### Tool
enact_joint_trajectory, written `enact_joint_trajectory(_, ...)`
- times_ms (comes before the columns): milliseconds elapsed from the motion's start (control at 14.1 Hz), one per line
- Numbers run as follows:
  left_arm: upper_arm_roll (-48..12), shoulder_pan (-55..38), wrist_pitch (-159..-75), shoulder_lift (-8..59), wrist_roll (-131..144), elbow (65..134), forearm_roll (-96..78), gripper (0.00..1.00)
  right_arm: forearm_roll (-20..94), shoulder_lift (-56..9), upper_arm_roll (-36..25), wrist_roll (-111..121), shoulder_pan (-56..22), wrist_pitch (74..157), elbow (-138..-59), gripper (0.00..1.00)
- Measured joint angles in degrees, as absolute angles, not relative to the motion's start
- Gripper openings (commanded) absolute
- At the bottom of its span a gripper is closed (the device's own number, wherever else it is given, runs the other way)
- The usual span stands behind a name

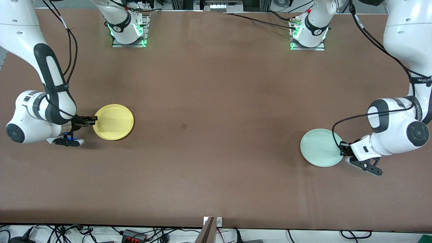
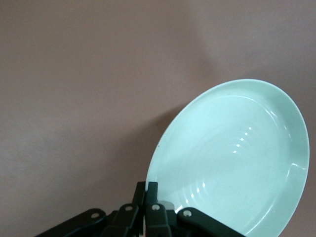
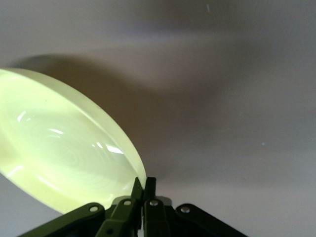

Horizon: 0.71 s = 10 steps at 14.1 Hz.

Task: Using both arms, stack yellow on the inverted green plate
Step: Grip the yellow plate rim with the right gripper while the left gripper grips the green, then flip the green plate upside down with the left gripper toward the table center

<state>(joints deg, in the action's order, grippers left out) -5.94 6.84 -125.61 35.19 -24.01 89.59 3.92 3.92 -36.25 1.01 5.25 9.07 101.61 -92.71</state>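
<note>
The yellow plate (image 1: pixel 113 122) is held up over the right arm's end of the brown table (image 1: pixel 216 101), open side up and holding nothing. The right gripper (image 1: pixel 93 118) is clamped on its rim at about the 9 o'clock point as the front camera sees the plate; in the right wrist view the two fingers (image 3: pixel 143 190) pinch the plate's edge (image 3: pixel 64 158) with no gap between them, and the plate looks tilted, its rim raised at the gripped side.

The green plate (image 1: pixel 320 147) is held up over the left arm's end, also open side up and holding nothing, a little nearer to the front camera than the yellow one. The left gripper (image 1: pixel 342 148) is clenched on its rim at roughly 3 o'clock. The left wrist view shows the fingers (image 2: pixel 146 193) closed tight on the rim of the plate (image 2: pixel 232 158), whose faint rings shine on the inner face.

The two plates are well apart, with a wide stretch of bare table between them; a small dark mark (image 1: pixel 184 126) lies on that stretch, closer to the yellow plate. Each plate has bare table all round it, and neither is close to a table edge. Both arm bases (image 1: pixel 128 30) stand along the table's 12 o'clock edge in the front view.
</note>
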Motion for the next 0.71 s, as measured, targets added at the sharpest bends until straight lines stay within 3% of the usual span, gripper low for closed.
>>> enact_joint_trajectory(213, -5.9, 1.4, -125.3, 32.7, -16.6, 89.1, 13.6, 0.01, 3.9, -36.0, 1.2, 5.3, 7.7, 97.8, -87.6, 0.0)
enact_joint_trajectory(711, -6.1, -12.4, -112.0, 32.2, 6.3, 84.1, 33.1, 0.01, 3.9, -35.6, 1.3, 5.3, 6.0, 97.3, -87.0, 0.0)
